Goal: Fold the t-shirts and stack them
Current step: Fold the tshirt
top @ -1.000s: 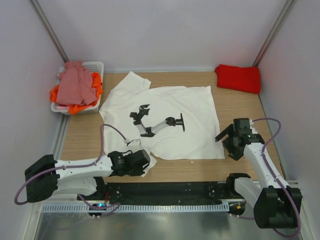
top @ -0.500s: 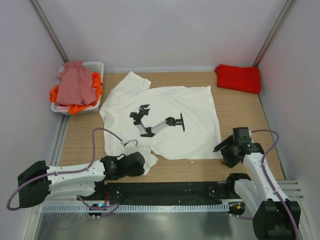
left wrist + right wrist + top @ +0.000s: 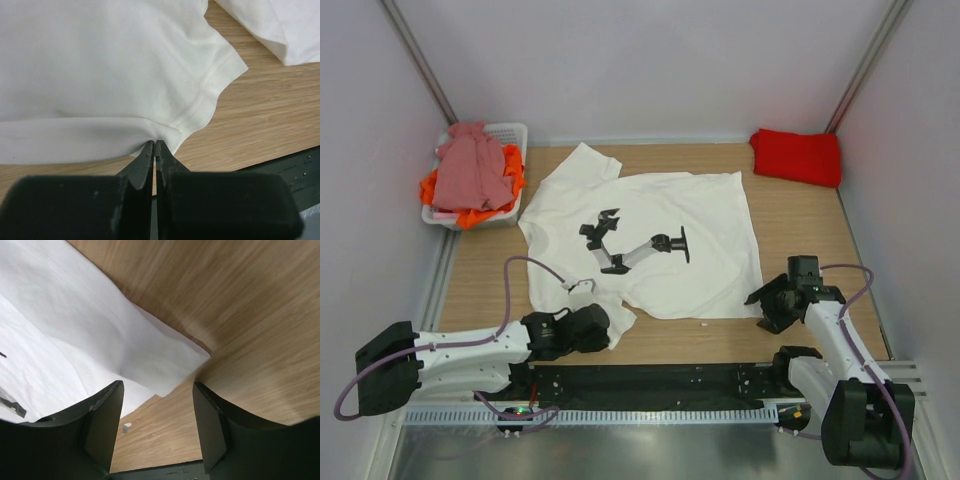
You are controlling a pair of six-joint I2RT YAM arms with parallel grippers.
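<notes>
white t-shirt with black print, red t-shirt, pink t-shirt, white basket
</notes>
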